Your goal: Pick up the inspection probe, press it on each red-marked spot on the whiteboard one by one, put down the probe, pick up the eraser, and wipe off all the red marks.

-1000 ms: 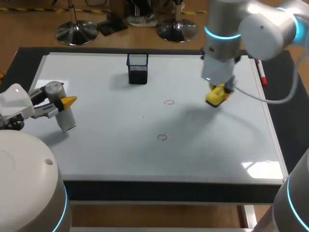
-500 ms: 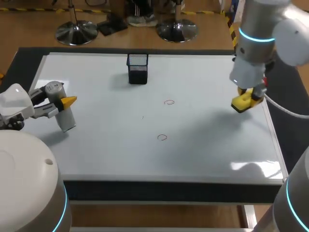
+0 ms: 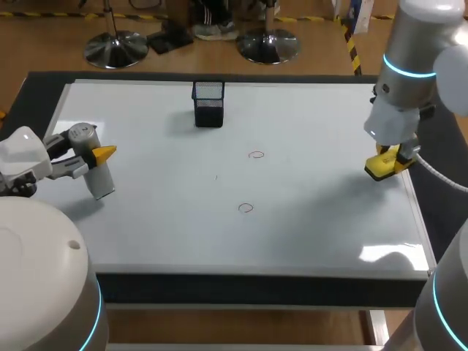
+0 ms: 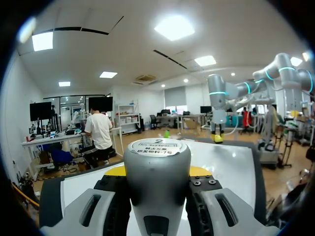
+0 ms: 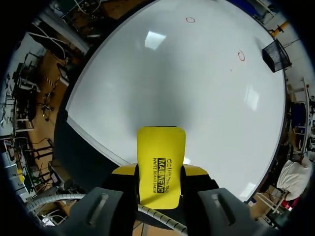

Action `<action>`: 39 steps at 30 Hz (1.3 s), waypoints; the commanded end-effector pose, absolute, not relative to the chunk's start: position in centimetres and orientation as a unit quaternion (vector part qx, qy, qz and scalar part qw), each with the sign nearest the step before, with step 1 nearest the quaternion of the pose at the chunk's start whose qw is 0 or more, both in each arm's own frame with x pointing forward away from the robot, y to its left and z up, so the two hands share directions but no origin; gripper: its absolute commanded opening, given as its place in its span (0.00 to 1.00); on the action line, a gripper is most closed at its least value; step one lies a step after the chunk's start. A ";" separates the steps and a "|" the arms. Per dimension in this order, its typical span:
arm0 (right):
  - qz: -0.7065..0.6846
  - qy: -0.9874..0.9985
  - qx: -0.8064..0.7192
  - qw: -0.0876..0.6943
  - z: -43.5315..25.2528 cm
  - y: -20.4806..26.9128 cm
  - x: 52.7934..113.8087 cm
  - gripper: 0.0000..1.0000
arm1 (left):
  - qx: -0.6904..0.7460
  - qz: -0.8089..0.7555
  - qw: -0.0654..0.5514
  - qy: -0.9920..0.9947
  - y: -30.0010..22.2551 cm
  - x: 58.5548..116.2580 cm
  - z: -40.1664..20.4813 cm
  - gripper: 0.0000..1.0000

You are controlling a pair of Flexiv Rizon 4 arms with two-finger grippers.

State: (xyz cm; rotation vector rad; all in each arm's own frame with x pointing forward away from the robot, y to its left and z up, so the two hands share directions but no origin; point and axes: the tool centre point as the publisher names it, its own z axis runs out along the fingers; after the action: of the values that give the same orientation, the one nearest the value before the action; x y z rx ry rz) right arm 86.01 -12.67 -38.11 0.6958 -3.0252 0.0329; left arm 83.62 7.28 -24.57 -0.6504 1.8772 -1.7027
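Mesh cup (image 3: 208,104) stands upright on whiteboard (image 3: 314,227), its inside hard to see.

wide open whiteboard (image 3: 307,234) between 2 arms
black mesh holder (image 3: 208,103) stands near the far edge; left gripper (image 3: 96,155) with probe (image 3: 104,183) and right gripper (image 3: 387,162) with eraser (image 5: 161,157) flank the sides.

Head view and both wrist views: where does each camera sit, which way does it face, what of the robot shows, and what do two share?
Head view: above and behind, looking down on the whiteboard; left arm, right arm show.
Left wrist view: on that wrist, facing across the whiteboard; left end effector holds the probe.
Right wrist view: on that wrist, facing down at the whiteboard; right end effector holds the eraser.
Shared: head and right wrist show both red marks.
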 end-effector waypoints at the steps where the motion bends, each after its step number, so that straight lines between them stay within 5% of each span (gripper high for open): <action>1: 0.018 -0.974 0.224 0.026 -37.8 -12.1 86.4 0.00 | -0.240 -0.629 0.261 0.692 7.2 83.6 -24.5 0.00; 22: 0.018 -0.974 0.224 0.026 -37.8 -12.1 86.4 0.00 | -0.237 -0.629 0.261 0.693 7.1 83.8 -24.4 0.00; 39: 0.018 -0.974 0.224 0.026 -37.8 -12.1 86.4 0.00 | -0.090 -0.669 0.154 0.722 -1.1 88.3 -22.3 0.00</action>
State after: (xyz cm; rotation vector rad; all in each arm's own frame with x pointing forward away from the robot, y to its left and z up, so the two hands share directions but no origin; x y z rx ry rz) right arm 86.30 -12.13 -37.85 0.6900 -3.0146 0.0517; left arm 86.10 0.45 -21.76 -0.3743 1.9855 -1.8399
